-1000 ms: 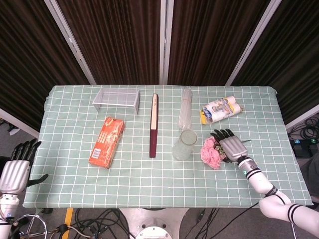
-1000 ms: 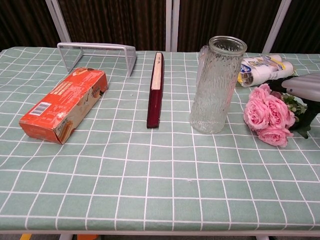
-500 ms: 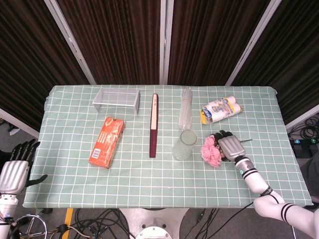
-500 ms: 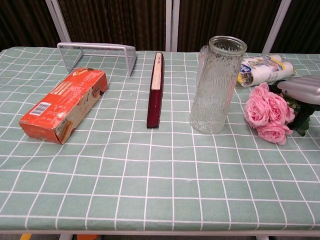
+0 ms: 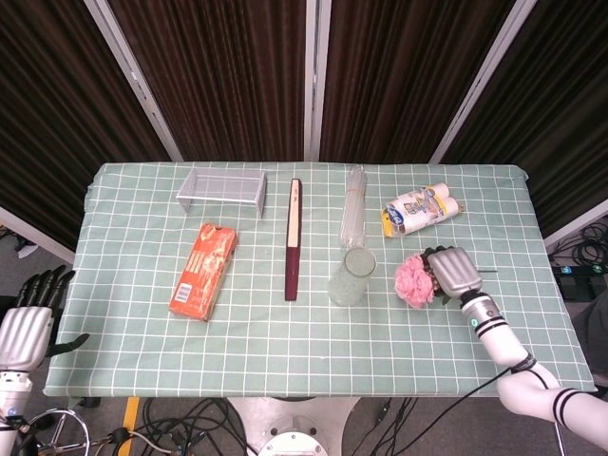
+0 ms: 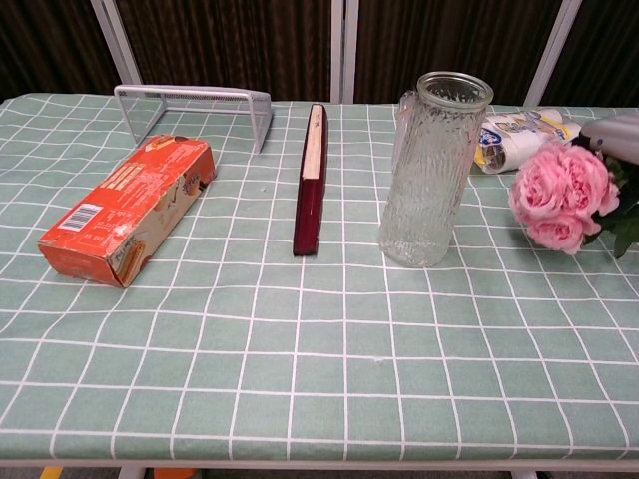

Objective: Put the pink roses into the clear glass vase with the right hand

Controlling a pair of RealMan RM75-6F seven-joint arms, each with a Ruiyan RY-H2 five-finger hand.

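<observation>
The pink roses (image 5: 415,281) hang just above the cloth, to the right of the clear glass vase (image 5: 349,274). My right hand (image 5: 454,272) grips their stems, with the blooms pointing toward the vase. In the chest view the roses (image 6: 562,194) are lifted near the right edge, and only a sliver of the right hand (image 6: 619,132) shows there. The ribbed vase (image 6: 431,168) stands upright and empty at mid-table. My left hand (image 5: 27,323) hangs off the table's left front corner, holding nothing, fingers apart.
A dark red book (image 5: 294,237) lies left of the vase. An orange box (image 5: 203,271) sits further left, and a wire rack (image 5: 221,190) at the back left. A white and yellow packet (image 5: 419,209) lies behind the roses.
My right hand has closed on the rose stems and lifted the bunch off the cloth, shifting it slightly right and up. The left hand has barely moved.
</observation>
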